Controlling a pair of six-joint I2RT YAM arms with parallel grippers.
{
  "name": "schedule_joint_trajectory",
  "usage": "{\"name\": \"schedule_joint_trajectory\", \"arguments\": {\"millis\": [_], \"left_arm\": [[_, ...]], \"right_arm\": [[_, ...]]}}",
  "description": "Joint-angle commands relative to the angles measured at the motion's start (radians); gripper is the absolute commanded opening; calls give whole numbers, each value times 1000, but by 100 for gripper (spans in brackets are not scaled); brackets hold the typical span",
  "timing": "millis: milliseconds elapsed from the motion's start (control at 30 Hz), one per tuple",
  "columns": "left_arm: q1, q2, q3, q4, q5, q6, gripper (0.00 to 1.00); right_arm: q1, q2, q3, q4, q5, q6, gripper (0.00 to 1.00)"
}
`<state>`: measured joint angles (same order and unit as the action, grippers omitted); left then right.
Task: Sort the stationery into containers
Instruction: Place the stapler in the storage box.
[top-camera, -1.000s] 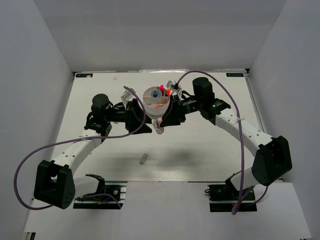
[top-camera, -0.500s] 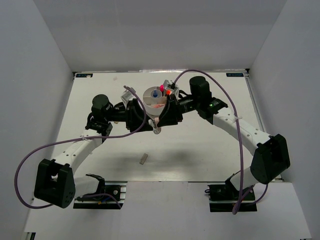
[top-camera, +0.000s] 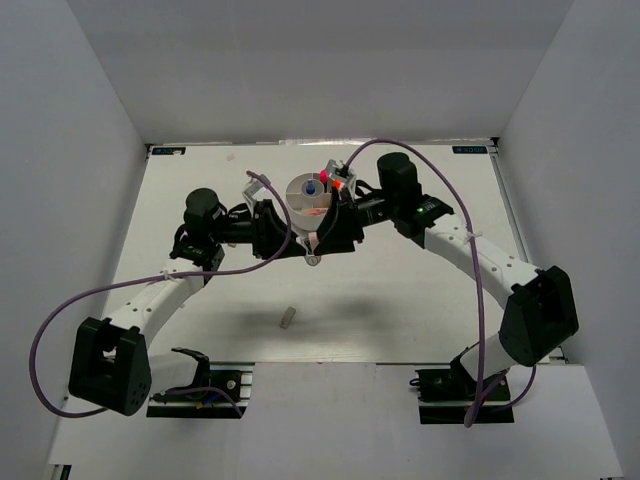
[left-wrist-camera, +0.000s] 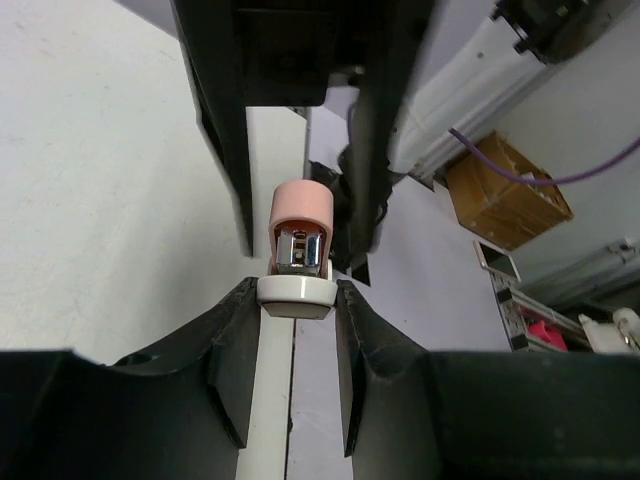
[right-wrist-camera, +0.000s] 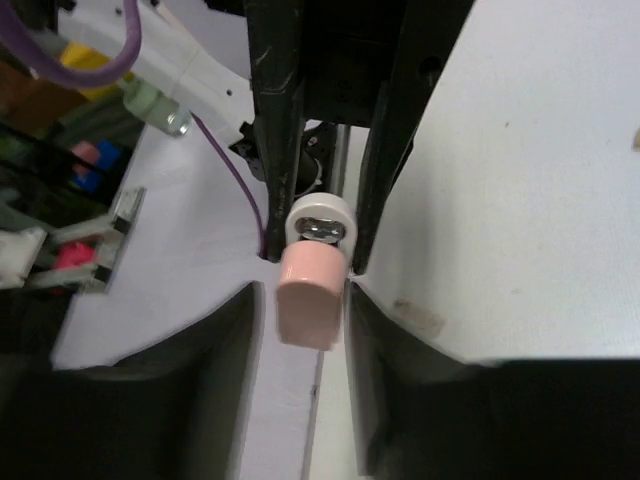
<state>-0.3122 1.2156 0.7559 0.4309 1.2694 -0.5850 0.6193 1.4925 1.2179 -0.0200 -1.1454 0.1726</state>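
Observation:
A small pink-and-white stapler (top-camera: 313, 256) hangs between both grippers just in front of the round white tub (top-camera: 296, 193). My left gripper (left-wrist-camera: 295, 290) is shut on its white end, both fingers touching it. Its pink end (right-wrist-camera: 310, 290) lies between the jaws of my right gripper (right-wrist-camera: 300, 292), which stand open with a gap on the left side. In the top view the left gripper (top-camera: 301, 249) and right gripper (top-camera: 321, 246) meet tip to tip. The tub holds a blue-capped bottle (top-camera: 311, 186) and pink- and orange-capped highlighters (top-camera: 331, 181).
A small beige eraser (top-camera: 287, 318) lies on the white table nearer the arm bases. Purple cables loop over both arms. White walls close off the table at the back and both sides.
The left jaws have closed from wide open onto the stapler's white end. The right jaws have loosened off its pink end. The right gripper drifted slightly left.

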Motion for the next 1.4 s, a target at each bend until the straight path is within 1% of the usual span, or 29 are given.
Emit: {"name": "schedule_joint_trajectory", "arguments": {"millis": [0, 100, 167, 233, 267, 333, 367, 433, 467, 500, 533, 567, 600, 633, 667, 700, 733, 800, 867, 900, 967, 1000, 1033, 1167, 1267, 1367], "left_arm": [[15, -30, -1, -41, -62, -1, 0], [25, -44, -3, -115, -139, -18, 0], [50, -50, -12, -109, -172, -48, 0], [64, -47, -4, -132, -218, -67, 0], [79, -39, 0, -139, -263, -78, 0], [108, -28, 22, -149, -309, -104, 0], [117, -15, 32, -167, -361, -107, 0], [137, 2, 75, -185, -410, -96, 0], [151, 12, 97, -217, -442, -82, 0], [151, 36, 150, -256, -541, -52, 0], [151, 45, 173, -271, -597, 12, 0], [151, 74, 198, -303, -716, 55, 0], [151, 94, 230, -313, -763, 92, 0], [139, 117, 281, -307, -789, 153, 0], [139, 143, 311, -310, -806, 180, 0], [130, 201, 344, -319, -858, 212, 0], [130, 229, 403, -339, -884, 244, 0], [130, 312, 444, -334, -921, 278, 0], [130, 357, 499, -328, -921, 359, 0], [121, 408, 519, -337, -926, 410, 0], [120, 476, 614, -397, -897, 456, 0], [120, 510, 653, -424, -889, 502, 0], [120, 554, 678, -470, -875, 516, 0], [120, 610, 724, -439, -808, 537, 0], [120, 662, 769, -452, -765, 525, 0], [120, 685, 777, -448, -742, 531, 0]], "right_arm": [[-3, 5, 48, 28, 45, 28, 60], [-15, -8, 51, 25, 153, 62, 73], [-39, -12, 60, 23, 205, 114, 74], [-62, -20, 71, 22, 285, 143, 77], [-81, -23, 74, 22, 349, 181, 77], [-107, -43, 71, 40, 410, 220, 78], [-136, -46, 75, 43, 462, 241, 79], [-151, -55, 91, 31, 509, 245, 79], [-173, -58, 97, 22, 551, 243, 79], [-181, -60, 106, 22, 564, 228, 79], [-185, -63, 109, -6, 567, 216, 79], [-200, -63, 114, -27, 566, 188, 79], [-211, -64, 112, -37, 566, 177, 79], [-217, -72, 109, -41, 564, 167, 79], [-222, -74, 108, -52, 566, 154, 79], [-233, -80, 104, -76, 567, 127, 79], [-240, -81, 104, -87, 570, 110, 79], [-262, -86, 109, -119, 573, 65, 79], [-268, -89, 111, -159, 572, 39, 79], [-282, -93, 108, -175, 569, 18, 79], [-293, -95, 100, -176, 562, 10, 79], [-296, -97, 98, -179, 561, 10, 79], [-300, -100, 91, -172, 547, 16, 79], [-311, -97, 78, -152, 510, 24, 79], [-314, -86, 81, -147, 503, 31, 79], [-317, -81, 80, -138, 487, 44, 79]]}}
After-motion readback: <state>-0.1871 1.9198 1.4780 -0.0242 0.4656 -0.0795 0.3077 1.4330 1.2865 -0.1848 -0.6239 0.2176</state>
